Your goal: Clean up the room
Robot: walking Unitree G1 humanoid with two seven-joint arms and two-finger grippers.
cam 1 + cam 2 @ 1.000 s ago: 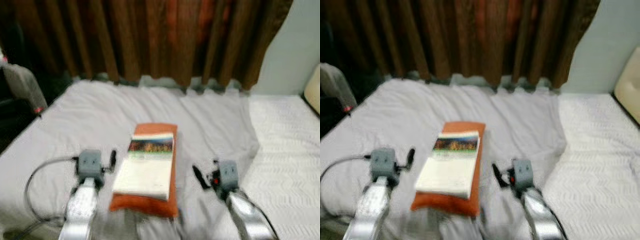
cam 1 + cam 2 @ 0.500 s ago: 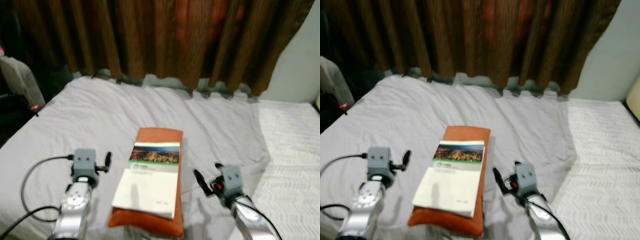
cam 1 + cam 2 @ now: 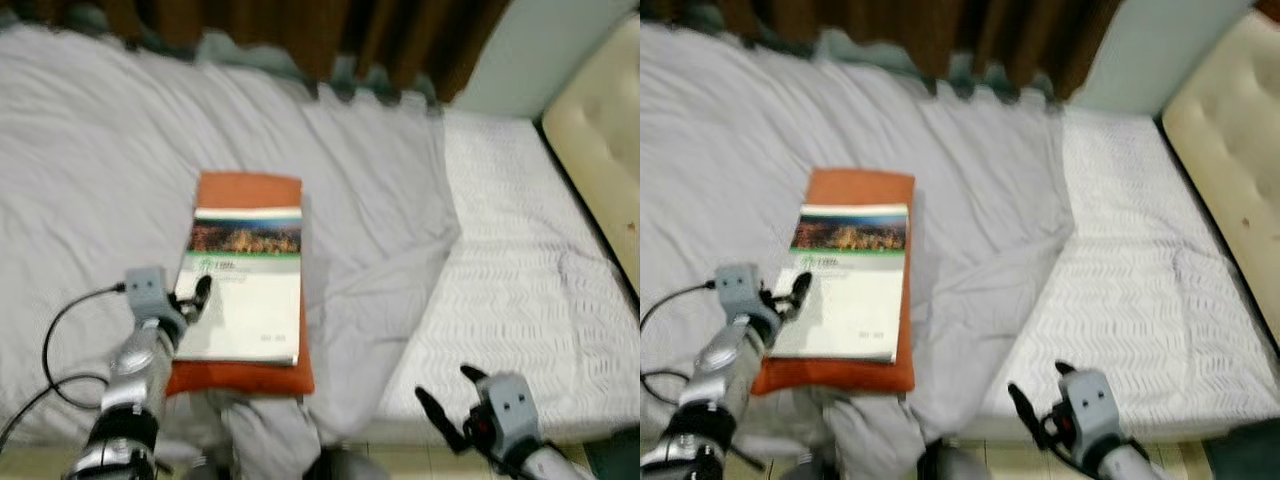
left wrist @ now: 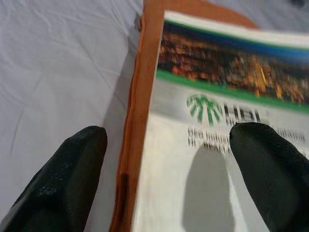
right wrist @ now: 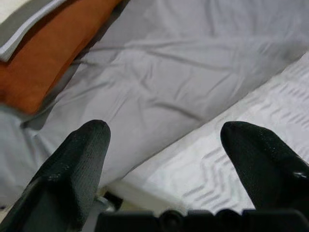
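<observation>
A bed (image 3: pixel 520 300) is covered on the robot's left by a grey sheet (image 3: pixel 90 150), wrinkled and folded back to expose a white textured mattress cover (image 3: pixel 530 250) on the right. An orange pillow (image 3: pixel 250 190) lies flat on the grey sheet, and a booklet (image 3: pixel 245 290) with a city photograph and a green band across its cover lies on top of it. The left tool (image 3: pixel 192 300) is at the booklet's near left edge, fingers spread apart; in the left wrist view one finger (image 4: pixel 63 179) is over the sheet beside the pillow and the other over the booklet cover. The right tool (image 3: pixel 445 405) is at the near edge of the bed, well apart from the pillow, fingers spread and gripping nothing. A brown curtain (image 3: pixel 400 30) hangs behind the bed, and a cream padded headboard (image 3: pixel 595 140) stands on the right.
</observation>
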